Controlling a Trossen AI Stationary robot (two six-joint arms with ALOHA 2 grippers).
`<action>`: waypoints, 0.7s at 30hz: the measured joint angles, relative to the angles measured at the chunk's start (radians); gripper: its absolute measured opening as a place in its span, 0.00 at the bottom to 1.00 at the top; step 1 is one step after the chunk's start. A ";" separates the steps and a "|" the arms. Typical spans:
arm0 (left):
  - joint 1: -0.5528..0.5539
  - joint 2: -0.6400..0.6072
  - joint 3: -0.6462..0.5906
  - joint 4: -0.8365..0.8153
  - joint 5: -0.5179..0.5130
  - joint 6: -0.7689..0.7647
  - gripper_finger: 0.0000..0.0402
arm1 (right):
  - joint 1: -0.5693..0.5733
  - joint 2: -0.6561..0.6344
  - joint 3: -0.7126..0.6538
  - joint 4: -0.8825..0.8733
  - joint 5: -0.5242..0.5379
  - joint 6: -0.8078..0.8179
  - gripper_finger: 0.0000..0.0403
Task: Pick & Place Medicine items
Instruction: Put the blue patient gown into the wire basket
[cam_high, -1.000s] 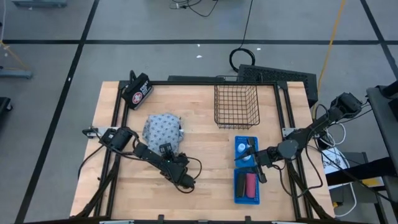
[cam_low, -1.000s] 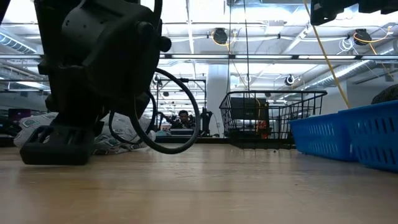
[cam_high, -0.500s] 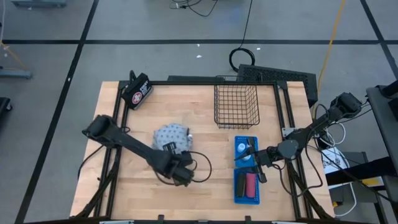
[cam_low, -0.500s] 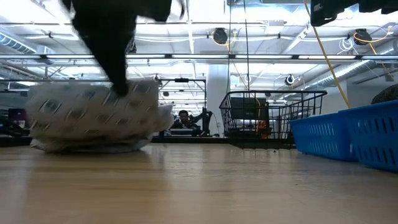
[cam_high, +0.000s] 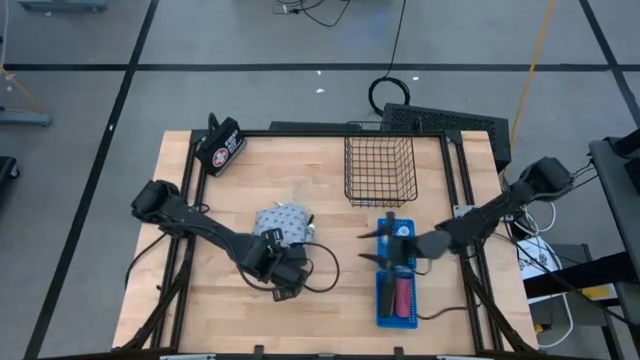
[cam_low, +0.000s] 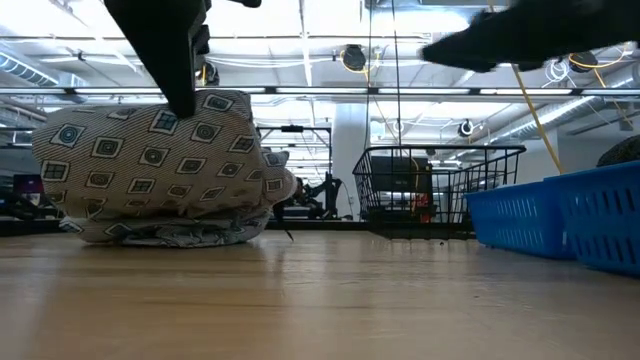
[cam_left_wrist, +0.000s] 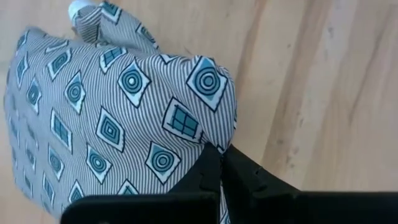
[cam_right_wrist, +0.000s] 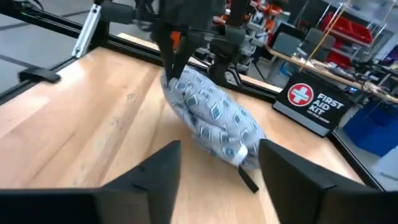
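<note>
Your left gripper (cam_left_wrist: 219, 163) is pinched tight on a fold of the patterned pouch (cam_high: 280, 222), which sits on the table (cam_high: 330, 280) just ahead of it, with bare wood on every side. Your right gripper (cam_high: 372, 250) has its fingers spread apart with nothing between them, hovering at the far end of the blue tray (cam_high: 397, 312); the wire basket (cam_high: 379, 170) stands just beyond.
</note>
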 joint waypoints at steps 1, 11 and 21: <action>0.000 0.000 0.000 0.008 0.002 0.013 0.00 | -0.026 0.033 0.031 -0.008 -0.026 -0.002 0.53; -0.001 0.000 0.000 0.010 0.021 0.038 0.00 | -0.199 0.412 0.314 -0.119 -0.133 -0.309 0.81; -0.001 0.000 0.001 0.018 0.042 0.053 0.00 | -0.280 0.647 0.486 -0.036 -0.176 -0.399 0.88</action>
